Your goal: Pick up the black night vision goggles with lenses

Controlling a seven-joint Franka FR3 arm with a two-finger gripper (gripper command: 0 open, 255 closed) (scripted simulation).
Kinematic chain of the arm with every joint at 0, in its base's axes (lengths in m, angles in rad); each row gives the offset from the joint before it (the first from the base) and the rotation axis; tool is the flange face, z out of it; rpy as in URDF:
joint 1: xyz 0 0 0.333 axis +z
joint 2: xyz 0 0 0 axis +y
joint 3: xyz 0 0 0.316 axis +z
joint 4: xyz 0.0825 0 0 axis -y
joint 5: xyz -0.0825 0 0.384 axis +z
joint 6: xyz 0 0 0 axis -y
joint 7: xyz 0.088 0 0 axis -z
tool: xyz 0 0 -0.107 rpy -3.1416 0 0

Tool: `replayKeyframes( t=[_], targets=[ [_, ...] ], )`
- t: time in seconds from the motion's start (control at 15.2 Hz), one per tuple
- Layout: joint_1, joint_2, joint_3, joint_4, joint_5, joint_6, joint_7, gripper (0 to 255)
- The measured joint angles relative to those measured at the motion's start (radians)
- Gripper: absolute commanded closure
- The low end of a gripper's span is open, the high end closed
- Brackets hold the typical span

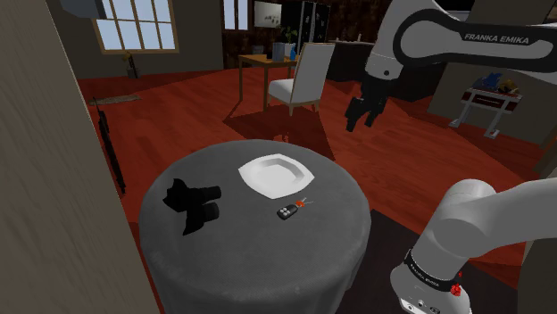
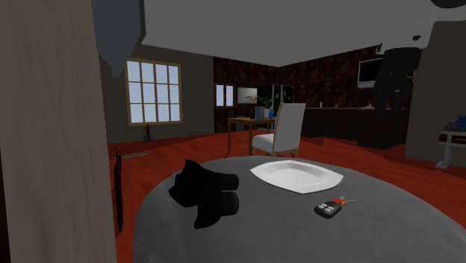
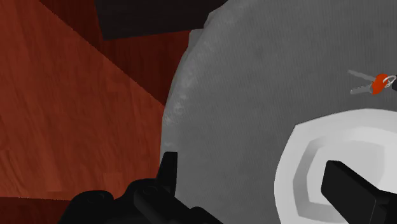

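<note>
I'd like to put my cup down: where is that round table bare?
The near part of the grey table, in front of the black goggles and the key fob, is bare, as is its edge at the shoulder view's right. The middle is tighter: goggles, white plate and fob lie close.

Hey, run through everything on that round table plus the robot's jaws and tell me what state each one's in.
Night vision goggles: lying on the table, not held.
White plate: empty, right way up.
Keys: lying flat near the plate, not touching it.
Jaws: open, empty, raised off the table.
</note>
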Motion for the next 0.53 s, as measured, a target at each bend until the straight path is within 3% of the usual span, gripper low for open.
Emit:
replayKeyframes(
  t=[0.13, 0.53],
  targets=[
    [0.003, 0.002, 0.011, -0.003, 0.006, 0.004, 0.013, 0],
    [0.038, 0.081, 0.139, 0.024, 0.074, 0.038, 0.166, 0]
  ],
)
